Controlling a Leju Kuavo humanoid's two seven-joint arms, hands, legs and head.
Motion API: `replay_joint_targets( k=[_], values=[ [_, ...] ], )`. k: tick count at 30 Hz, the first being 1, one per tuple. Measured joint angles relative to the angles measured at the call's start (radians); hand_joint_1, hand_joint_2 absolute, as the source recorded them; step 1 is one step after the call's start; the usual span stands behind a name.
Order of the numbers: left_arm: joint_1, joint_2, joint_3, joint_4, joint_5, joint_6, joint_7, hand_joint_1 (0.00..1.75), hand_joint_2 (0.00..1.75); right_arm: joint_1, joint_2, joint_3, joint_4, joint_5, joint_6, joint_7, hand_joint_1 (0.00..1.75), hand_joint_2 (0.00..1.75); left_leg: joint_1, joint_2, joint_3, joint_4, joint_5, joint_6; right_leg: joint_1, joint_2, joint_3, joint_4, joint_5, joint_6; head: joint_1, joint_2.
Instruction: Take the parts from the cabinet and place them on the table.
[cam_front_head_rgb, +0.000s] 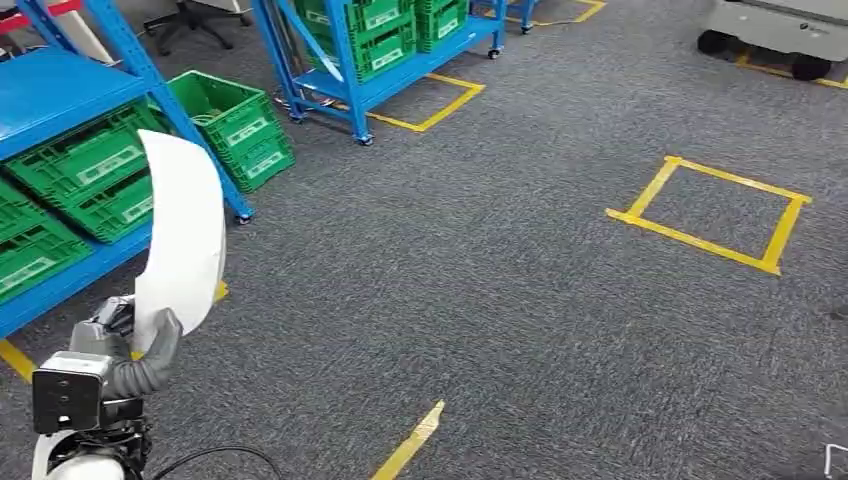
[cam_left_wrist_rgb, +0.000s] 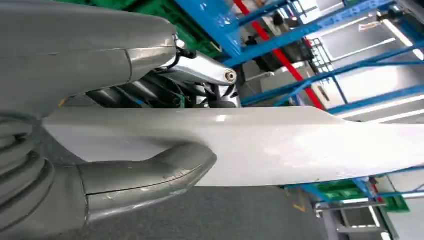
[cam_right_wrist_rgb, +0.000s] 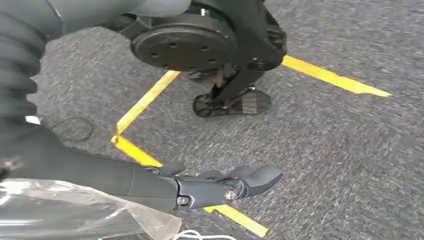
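Head view: left robot hand (cam_front_head_rgb: 150, 350) grips one white part (cam_front_head_rgb: 180, 235).

Smooth plastic and painted metal over rough carpet.
The white part (cam_front_head_rgb: 180, 235) looks like smooth, faintly glossy plastic, catching soft highlights in the left wrist view. The left hand (cam_front_head_rgb: 150, 352) gripping it has a matt grey cover, ribbed near the wrist, with bare shiny metal showing behind the fingers (cam_left_wrist_rgb: 200, 67). The shelving (cam_front_head_rgb: 60, 90) is glossy blue painted metal; the crates (cam_front_head_rgb: 235, 125) are green moulded plastic. The floor (cam_front_head_rgb: 520, 290) is coarse grey carpet with smooth yellow tape (cam_front_head_rgb: 710, 210). Crinkled clear plastic film (cam_right_wrist_rgb: 70, 212) lies by the matt dark right hand (cam_right_wrist_rgb: 220, 185).
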Motion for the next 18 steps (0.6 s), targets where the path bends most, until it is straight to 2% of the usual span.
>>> replay_joint_targets(
  k=[1,2,3,4,5,6,7,8,9,10,11,12,13,14,15,17,18],
  values=[
    [0.001,0.002,0.002,0.000,-0.001,-0.006,0.003,1.75,1.75,-0.001,0.000,0.001,0.000,0.000,0.000,-0.002,0.00,1.75,0.000,-0.003,-0.036,0.083,-0.033,0.001,0.002,0.012,-0.005,0.001,0.003,-0.003,0.000,0.000],
    [0.002,0.002,0.003,0.000,-0.001,-0.010,0.004,1.75,1.75,-0.001,0.000,0.001,0.000,0.000,0.000,-0.002,0.00,1.75,0.000,-0.004,-0.055,0.130,-0.042,0.002,0.003,0.025,-0.009,0.001,0.006,-0.003,0.000,0.000],
    [0.002,0.002,0.003,0.000,-0.001,-0.015,0.006,1.75,1.75,-0.001,0.000,0.002,0.000,0.000,0.000,-0.003,0.00,1.75,0.000,-0.004,-0.049,0.123,-0.026,0.005,0.004,0.037,-0.012,0.002,0.009,-0.003,0.000,0.000],
    [0.002,0.002,0.004,0.000,-0.002,-0.019,0.009,1.75,1.75,-0.002,0.000,0.003,0.000,0.000,0.000,-0.003,0.00,1.75,0.000,-0.005,-0.028,0.083,0.004,0.008,0.004,0.050,-0.014,0.003,0.011,-0.001,0.000,0.000],
    [0.002,0.002,0.005,0.000,-0.003,-0.022,0.012,1.75,1.75,-0.002,0.000,0.004,0.000,0.000,0.000,-0.003,0.00,1.75,0.000,-0.011,0.011,0.008,0.049,0.013,0.005,0.063,-0.015,0.005,0.013,0.001,0.000,0.000],
    [0.002,0.002,0.005,0.000,-0.003,-0.026,0.013,1.75,1.75,-0.003,0.000,0.005,0.000,0.000,0.000,-0.003,0.00,1.75,0.000,-0.033,0.057,-0.081,0.093,0.019,0.005,0.075,-0.015,0.006,0.014,0.004,0.000,0.000],
    [0.001,0.002,0.007,-0.002,-0.004,-0.032,0.013,1.75,1.75,-0.004,0.000,0.006,0.000,0.000,0.000,-0.003,0.00,1.75,0.000,-0.082,0.090,-0.147,0.117,0.026,0.003,0.086,-0.017,0.007,0.016,0.007,0.000,0.000],
    [0.002,0.002,0.008,-0.003,-0.004,-0.035,0.013,1.75,1.75,-0.008,0.002,0.007,0.001,0.000,0.000,-0.002,0.00,1.75,0.004,-0.103,0.100,-0.179,0.110,0.031,0.009,0.096,-0.023,0.016,0.019,0.012,0.002,0.000],
    [0.000,0.002,0.011,-0.006,-0.004,-0.039,0.014,1.75,1.75,-0.009,0.002,0.008,0.001,0.000,0.000,-0.003,0.00,1.75,0.002,-0.090,0.102,-0.188,0.101,0.026,0.006,0.105,-0.036,0.017,0.024,0.019,0.000,0.000],
    [0.000,0.002,0.012,-0.006,-0.004,-0.041,0.014,1.75,1.75,-0.008,0.002,0.009,0.001,0.000,0.000,-0.003,0.00,1.75,0.000,-0.084,0.097,-0.185,0.102,0.027,0.002,0.117,-0.043,0.015,0.029,0.028,0.003,0.000],
    [0.001,0.002,0.013,-0.007,-0.004,-0.043,0.014,1.75,1.75,-0.008,0.003,0.010,0.002,0.000,0.000,-0.002,0.00,1.75,-0.004,-0.073,0.097,-0.187,0.106,0.032,-0.001,0.129,-0.045,0.010,0.036,0.037,0.000,0.000],
    [0.000,0.002,0.013,-0.008,-0.004,-0.046,0.014,1.75,1.75,-0.007,0.002,0.013,0.002,0.000,0.000,-0.002,0.00,1.75,0.004,-0.059,0.099,-0.199,0.116,0.039,0.000,0.139,-0.058,0.009,0.039,0.043,0.001,0.000],
    [-0.001,0.001,0.013,-0.008,-0.004,-0.047,0.014,1.75,1.75,-0.007,0.003,0.014,0.002,0.000,0.000,-0.002,0.00,1.75,0.005,-0.041,0.100,-0.203,0.121,0.043,0.003,0.091,-0.067,0.030,0.020,0.041,0.003,0.000],
    [0.000,0.002,0.013,-0.009,-0.004,-0.047,0.014,1.75,1.75,-0.008,0.003,0.014,0.002,0.000,0.000,-0.002,0.00,1.75,0.004,-0.031,0.096,-0.202,0.123,0.047,0.004,0.044,-0.090,0.082,-0.017,0.044,0.009,0.000],
    [0.005,0.002,0.013,-0.010,-0.004,-0.047,0.014,1.75,1.75,-0.013,0.003,0.014,0.003,0.000,0.000,-0.002,0.00,1.75,0.002,-0.015,0.093,-0.202,0.123,0.048,0.003,0.017,-0.126,0.163,-0.062,0.049,0.012,0.000],
    [0.008,0.003,0.014,-0.010,-0.004,-0.047,0.014,1.75,1.75,-0.014,0.003,0.014,0.004,0.000,0.000,-0.002,0.00,1.75,-0.002,0.014,0.090,-0.201,0.124,0.050,-0.001,0.001,-0.189,0.313,-0.122,0.056,0.012,0.000],
    [0.008,0.002,0.015,-0.010,-0.004,-0.047,0.015,1.75,1.75,-0.012,0.003,0.014,0.005,0.000,0.000,-0.002,0.00,1.75,-0.003,0.029,0.090,-0.201,0.124,0.050,-0.002,-0.002,-0.193,0.334,-0.122,0.059,0.011,0.000]
  ],
)
